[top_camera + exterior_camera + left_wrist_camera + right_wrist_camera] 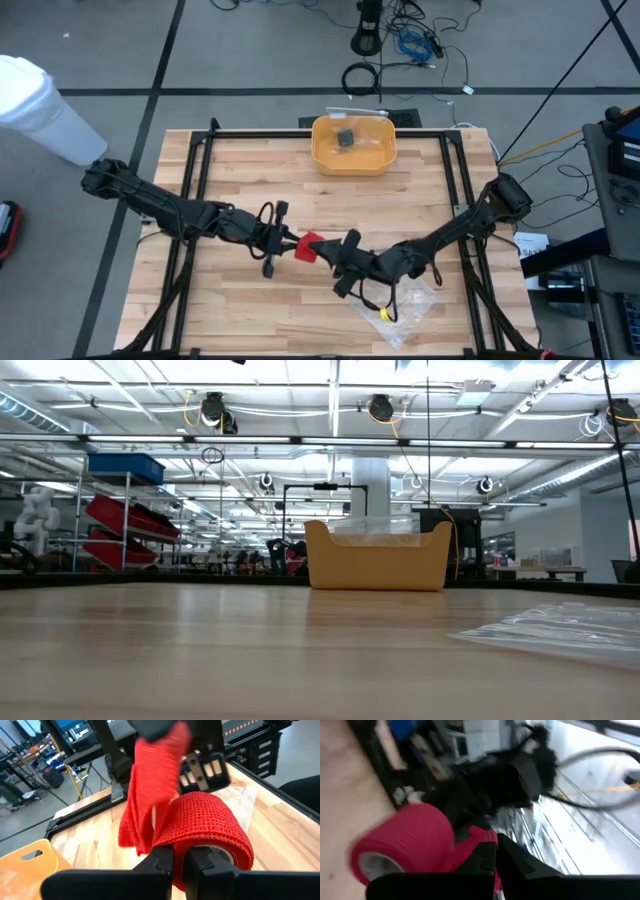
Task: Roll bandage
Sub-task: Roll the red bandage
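Observation:
The bandage (308, 246) is bright red and hangs above the middle of the table between my two grippers. It is partly wound into a small roll (210, 825) with a pale hollow core. A loose strip (155, 785) runs from the roll to the right gripper. My left gripper (280, 241) comes from the table's left and is shut at the roll. My right gripper (340, 252) comes from the right and is shut on the loose strip. The low view shows neither the grippers nor the bandage. My left gripper is shut on the roll's wall at its near rim (181, 851), coming nearly level from the table's left. Its own fingers (160, 862) hide the exact place of contact. The roll is lifted clear of the table. My right gripper pinches the loose strip's end (481, 838) between its two fingers, coming about level from the table's right. The strip is bunched at the fingers. It runs a short way to the roll (405, 845), which is clear of the table.
A yellow bin (354, 143) with a small dark item inside stands at the far middle of the table. A clear crinkled plastic bag (400, 300) lies near the front right, under the right arm. Black frame rails (195, 200) run along the table's sides.

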### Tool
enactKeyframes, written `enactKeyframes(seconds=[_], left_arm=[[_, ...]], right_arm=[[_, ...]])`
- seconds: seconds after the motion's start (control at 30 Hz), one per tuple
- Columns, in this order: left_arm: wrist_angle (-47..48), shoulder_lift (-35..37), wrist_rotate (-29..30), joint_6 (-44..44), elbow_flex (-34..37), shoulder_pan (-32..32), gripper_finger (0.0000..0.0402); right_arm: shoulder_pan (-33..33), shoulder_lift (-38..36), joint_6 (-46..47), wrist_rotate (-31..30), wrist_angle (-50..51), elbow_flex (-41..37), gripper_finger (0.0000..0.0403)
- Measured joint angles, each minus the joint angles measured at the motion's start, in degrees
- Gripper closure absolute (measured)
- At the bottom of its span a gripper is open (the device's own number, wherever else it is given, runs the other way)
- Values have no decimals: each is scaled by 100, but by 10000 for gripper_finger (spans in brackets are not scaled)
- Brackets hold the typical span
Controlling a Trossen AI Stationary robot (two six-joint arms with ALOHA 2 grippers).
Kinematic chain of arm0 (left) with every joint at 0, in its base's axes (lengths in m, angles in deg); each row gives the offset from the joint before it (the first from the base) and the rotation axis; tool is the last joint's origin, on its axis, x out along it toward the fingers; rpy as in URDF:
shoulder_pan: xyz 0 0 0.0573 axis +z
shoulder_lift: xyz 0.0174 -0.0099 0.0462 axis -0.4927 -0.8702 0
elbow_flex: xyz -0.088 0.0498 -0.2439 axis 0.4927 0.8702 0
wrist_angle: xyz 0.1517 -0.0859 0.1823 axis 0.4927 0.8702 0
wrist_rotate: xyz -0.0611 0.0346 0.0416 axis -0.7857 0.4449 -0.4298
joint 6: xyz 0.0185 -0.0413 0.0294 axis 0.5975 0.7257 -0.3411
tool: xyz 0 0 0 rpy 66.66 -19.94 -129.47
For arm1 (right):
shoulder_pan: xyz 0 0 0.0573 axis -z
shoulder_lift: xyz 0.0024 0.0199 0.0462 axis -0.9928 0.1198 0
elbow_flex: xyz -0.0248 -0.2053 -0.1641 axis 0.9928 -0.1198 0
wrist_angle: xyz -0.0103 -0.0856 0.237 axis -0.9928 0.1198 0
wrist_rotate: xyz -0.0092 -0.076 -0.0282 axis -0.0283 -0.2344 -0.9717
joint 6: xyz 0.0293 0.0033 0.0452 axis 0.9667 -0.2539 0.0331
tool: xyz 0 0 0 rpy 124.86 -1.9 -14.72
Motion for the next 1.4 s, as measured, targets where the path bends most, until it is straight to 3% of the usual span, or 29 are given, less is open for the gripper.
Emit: enactKeyframes(seconds=[0.13, 0.3, 0.7, 0.93, 1.07, 1.17, 1.23, 1.3, 1.4], left_arm=[[21, 0, 17, -2, 0, 66, 388], [31, 0, 95, -20, 2, 127, 388], [70, 0, 204, -174, 7, 151, 388], [53, 2, 497, -369, 7, 164, 388], [73, 2, 567, -561, 7, 164, 388], [99, 2, 657, -857, 7, 141, 388], [208, 2, 829, -1082, 7, 75, 388], [239, 2, 871, -1279, 7, -3, 388], [228, 2, 864, -1524, 7, -145, 388]], right_arm=[[11, 6, 208, 421, 575, 0, 403], [11, 9, 334, 433, 999, 0, 384], [-279, 9, 455, 404, 1174, 0, 224], [-453, 11, 622, 438, 1246, 0, 194], [-581, 14, 1323, 138, 1207, 0, 199], [-730, 2, 2316, -1222, 636, 0, 209], [-777, -191, 2874, -1775, 698, -69, 217], [-774, -456, 3790, -1643, 711, -271, 226], [-651, -887, 5607, -556, 747, -867, 241]])
